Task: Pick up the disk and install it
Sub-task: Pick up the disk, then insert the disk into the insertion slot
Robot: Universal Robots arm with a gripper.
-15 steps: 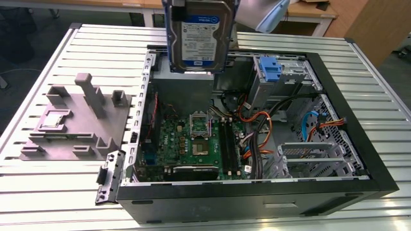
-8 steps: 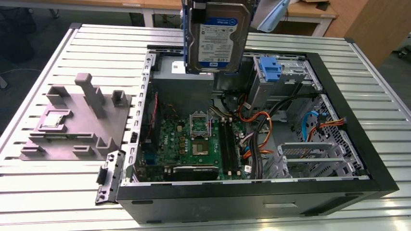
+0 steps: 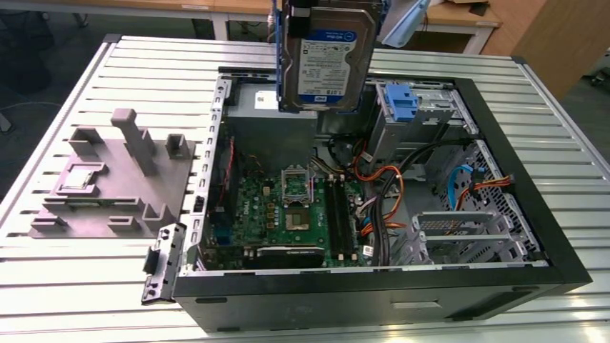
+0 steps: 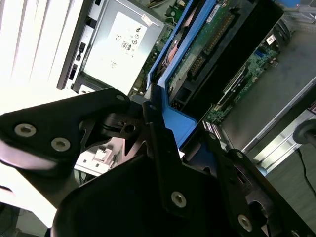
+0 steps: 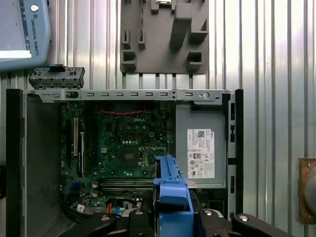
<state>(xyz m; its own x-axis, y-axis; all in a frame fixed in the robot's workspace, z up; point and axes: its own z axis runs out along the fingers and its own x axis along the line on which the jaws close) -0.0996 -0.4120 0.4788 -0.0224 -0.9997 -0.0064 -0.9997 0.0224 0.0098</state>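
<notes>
while clamped in the gripper, the disk is held high.
judged stiff, heavy, easily hurt; its blue frame is gripped.

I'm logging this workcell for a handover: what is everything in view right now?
disk: one, silver-grey with blue bracket, held above the open case
computer case: one, black, open on the table
motherboard: one, green, inside the case
power supply: one, grey with white label, in a case corner
spare bracket: one, blue, in the drive cage
cables: several, orange and black, inside the case
fixture: one, grey, on the table at the exterior view's left
table: one, silver, slatted, under everything
pincer: one, black, shut on the disk's bracket
</notes>
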